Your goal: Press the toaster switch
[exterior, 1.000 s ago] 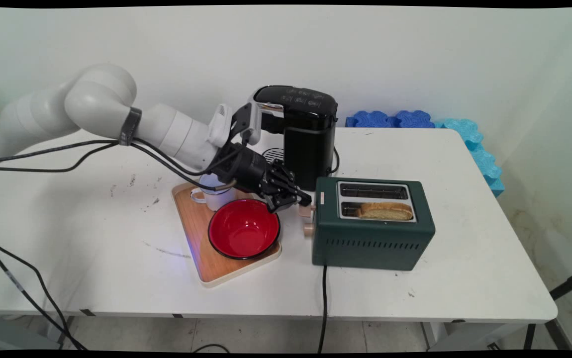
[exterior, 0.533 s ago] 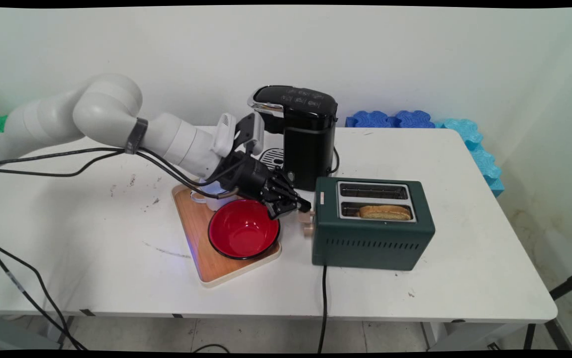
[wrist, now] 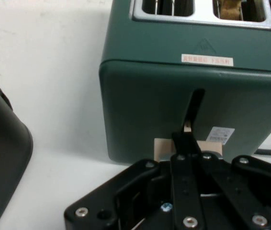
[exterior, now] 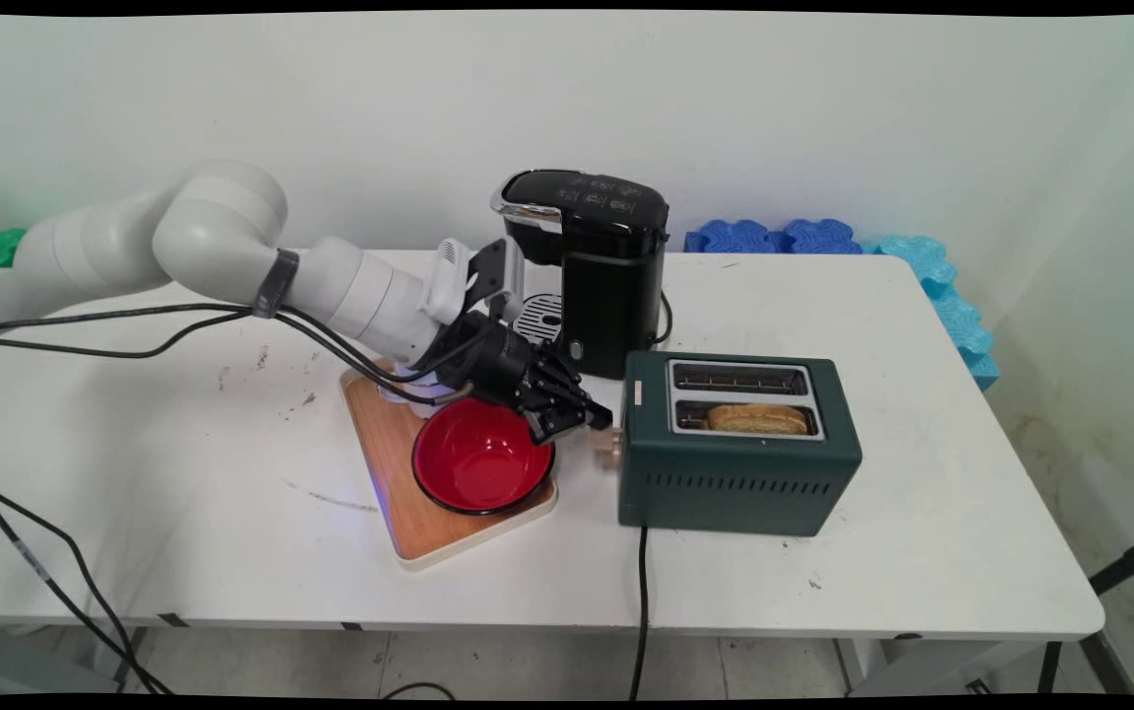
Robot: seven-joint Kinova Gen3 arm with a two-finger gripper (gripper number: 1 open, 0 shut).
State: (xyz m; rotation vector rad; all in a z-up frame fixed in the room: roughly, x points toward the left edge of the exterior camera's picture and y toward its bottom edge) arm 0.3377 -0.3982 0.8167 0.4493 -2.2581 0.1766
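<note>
A dark green toaster (exterior: pixel 740 483) (wrist: pixel 174 91) stands right of centre, with a slice of bread (exterior: pixel 757 419) (wrist: pixel 230 8) sunk low in its nearer slot. The other slot holds nothing. My gripper (exterior: pixel 595 419) (wrist: pixel 186 139) is shut, and its joined fingertips rest on top of the beige lever (exterior: pixel 610 444) (wrist: pixel 163 147) at the toaster's left end. In the hand view the lever sits near the bottom of its vertical slot. The gripper holds nothing.
A red bowl (exterior: pixel 481 457) sits on a wooden tray (exterior: pixel 399 513) just under my wrist. A black coffee machine (exterior: pixel 606 276) (wrist: pixel 1 158) stands right behind the gripper. Blue foam pieces (exterior: pixel 784 237) line the table's far right edge. The toaster's cord (exterior: pixel 642 592) hangs over the front edge.
The gripper has gone down along the toaster's left end, taking the lever down with it. The bread has sunk a little lower in its slot.
</note>
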